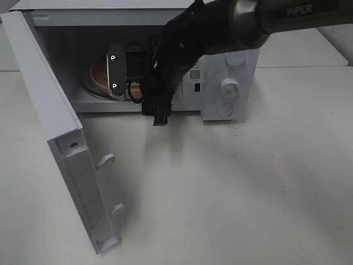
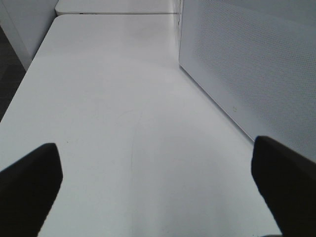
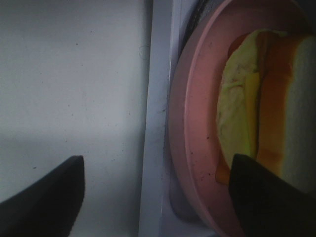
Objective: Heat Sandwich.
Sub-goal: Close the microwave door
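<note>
The sandwich (image 3: 266, 98), white bread with an orange crust and yellow-green filling, lies on a round pink plate (image 3: 197, 123) inside the open microwave (image 1: 231, 83). My right gripper (image 3: 158, 197) reaches into the oven cavity (image 1: 115, 74). It is open, its jaws standing wide astride the plate's rim. One finger (image 3: 266, 197) hovers over the sandwich's near end and the other finger (image 3: 44, 197) is outside the plate. In the exterior high view the arm hides the sandwich and only an edge of the plate (image 1: 98, 74) shows. My left gripper (image 2: 158, 182) is open over bare table.
The microwave door (image 1: 55, 138) swings far out to the left, with its latch hooks facing right. The perforated side wall of the microwave (image 2: 247, 64) stands close beside my left gripper. The white table (image 1: 231, 187) stretches out in front of the oven.
</note>
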You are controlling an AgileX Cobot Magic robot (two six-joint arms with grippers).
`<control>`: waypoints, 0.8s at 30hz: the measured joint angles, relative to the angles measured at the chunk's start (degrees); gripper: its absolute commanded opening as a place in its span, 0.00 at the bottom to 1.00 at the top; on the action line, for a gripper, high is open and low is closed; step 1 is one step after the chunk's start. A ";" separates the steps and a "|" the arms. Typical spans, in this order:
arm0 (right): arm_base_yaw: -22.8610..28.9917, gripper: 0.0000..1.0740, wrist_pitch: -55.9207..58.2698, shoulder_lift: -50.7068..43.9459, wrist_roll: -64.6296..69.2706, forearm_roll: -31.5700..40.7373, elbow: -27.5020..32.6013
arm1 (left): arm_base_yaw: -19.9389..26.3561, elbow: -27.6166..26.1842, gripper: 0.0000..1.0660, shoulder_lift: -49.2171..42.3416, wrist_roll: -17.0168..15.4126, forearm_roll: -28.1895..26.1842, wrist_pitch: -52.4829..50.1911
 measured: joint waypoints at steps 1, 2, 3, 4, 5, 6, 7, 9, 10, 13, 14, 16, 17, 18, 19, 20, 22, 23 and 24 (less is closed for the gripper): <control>0.00 0.71 -0.29 -0.63 0.00 0.00 0.97 | 0.00 0.00 0.97 0.00 0.00 0.00 0.00; 0.00 0.71 -0.34 -1.32 0.00 0.00 1.83 | 0.00 0.00 0.97 0.00 0.00 0.00 0.00; 0.00 0.71 -0.74 -2.52 0.00 0.00 3.44 | 0.00 0.00 0.97 0.00 0.00 0.00 0.00; 0.00 0.71 -0.74 -2.52 0.00 0.00 3.44 | 0.00 0.00 0.97 0.00 0.00 0.00 0.00; 0.00 0.71 -0.80 -3.04 0.00 0.00 4.13 | 0.00 0.00 0.97 0.00 0.00 0.00 0.00; 0.00 0.71 -0.80 -3.72 0.00 0.00 5.04 | 0.00 0.00 0.97 0.00 0.00 0.00 0.00; 0.00 0.71 -0.80 -5.27 0.00 0.00 6.82 | 0.00 0.00 0.97 0.00 0.00 0.00 0.00; 0.00 0.71 -0.80 -6.02 0.00 0.00 7.68 | 0.00 0.00 0.97 0.00 0.00 0.00 0.00; 0.00 0.71 -0.80 -6.65 0.06 0.00 8.37 | 0.00 0.00 0.97 0.00 0.00 0.00 0.00; 0.00 0.71 -0.86 -8.82 0.06 0.00 10.94 | 0.00 0.00 0.97 0.00 0.00 0.00 0.00; 0.00 0.71 -0.80 -9.63 0.06 0.00 11.97 | 0.00 0.00 0.97 0.00 0.00 0.00 0.00; 0.00 0.71 -0.80 -11.97 0.06 0.00 14.90 | 0.00 0.00 0.97 0.00 0.00 0.00 0.00; 0.00 0.71 -0.80 -12.83 0.11 0.00 15.99 | 0.00 0.00 0.97 0.00 0.00 0.00 0.00; 0.00 0.71 -0.80 -12.83 0.11 0.00 15.99 | 0.00 0.00 0.97 0.00 0.00 0.00 0.00; 0.00 0.71 -0.80 -13.75 0.17 0.00 17.13 | 0.00 0.00 0.97 0.00 0.00 0.00 0.00; 0.00 0.71 -0.80 -14.44 0.17 0.00 18.05 | 0.00 0.00 0.97 0.00 0.00 0.00 0.00; 0.00 0.71 -0.92 -17.02 0.23 0.00 21.20 | 0.00 0.00 0.97 0.00 0.00 0.00 0.00; 0.00 0.71 -0.92 -17.02 0.23 0.00 21.20 | 0.00 0.00 0.97 0.00 0.00 0.00 0.00; 0.00 0.71 -0.86 -17.93 0.29 0.00 22.35 | 0.00 0.00 0.97 0.00 0.00 0.00 0.00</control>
